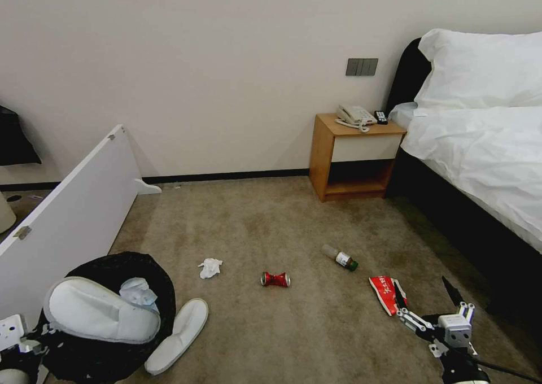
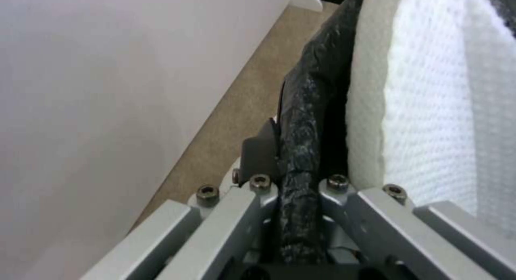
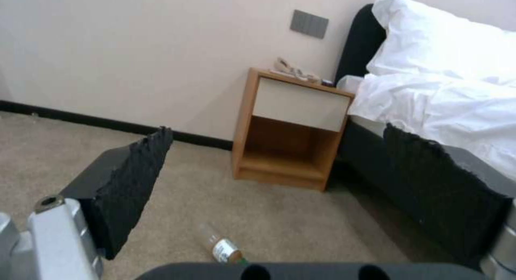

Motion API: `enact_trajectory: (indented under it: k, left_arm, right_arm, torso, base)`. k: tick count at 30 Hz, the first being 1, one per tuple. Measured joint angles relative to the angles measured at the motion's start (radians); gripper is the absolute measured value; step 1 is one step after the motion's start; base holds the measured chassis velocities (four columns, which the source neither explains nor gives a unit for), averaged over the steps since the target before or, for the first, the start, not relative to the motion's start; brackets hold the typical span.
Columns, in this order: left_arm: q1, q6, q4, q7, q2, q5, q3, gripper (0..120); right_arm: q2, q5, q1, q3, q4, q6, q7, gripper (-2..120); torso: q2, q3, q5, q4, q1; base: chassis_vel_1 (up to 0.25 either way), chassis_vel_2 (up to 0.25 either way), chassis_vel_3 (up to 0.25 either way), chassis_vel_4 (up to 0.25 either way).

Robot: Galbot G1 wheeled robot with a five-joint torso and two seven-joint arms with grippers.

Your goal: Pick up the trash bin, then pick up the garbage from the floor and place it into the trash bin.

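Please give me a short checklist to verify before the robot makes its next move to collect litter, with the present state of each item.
1. Left gripper grips the rim of the small round trash bin with the crinkly black bag: ok, fingers shut on the bag-covered rim.
2. Right gripper free to pick: ok, open and holding nothing, well above the carpet.
3. Room in the bin: not ok, a white slipper lies across its mouth beside a crumpled light blue item.
4. Nearest litter within view: ok, the red packet lies below the right gripper.
5. Floor litter left: not ok, second white slipper, white tissue, crushed red can and clear green-capped bottle remain.
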Motion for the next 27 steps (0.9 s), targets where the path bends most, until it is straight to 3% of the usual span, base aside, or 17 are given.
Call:
enact_trajectory:
  k: [27]
  left_arm:
    - [-0.001, -0.006, 0.003, 0.002, -0.009, 0.003, 0.004, 3]
  right_arm:
    - [0.003, 0.009, 0.008, 0.01, -0.005, 0.0, 0.008, 100]
  torso:
    - [0.0, 0.0, 0.0, 0.0001, 0.0]
  base:
    - [0.0, 0.0, 0.0, 0.0]
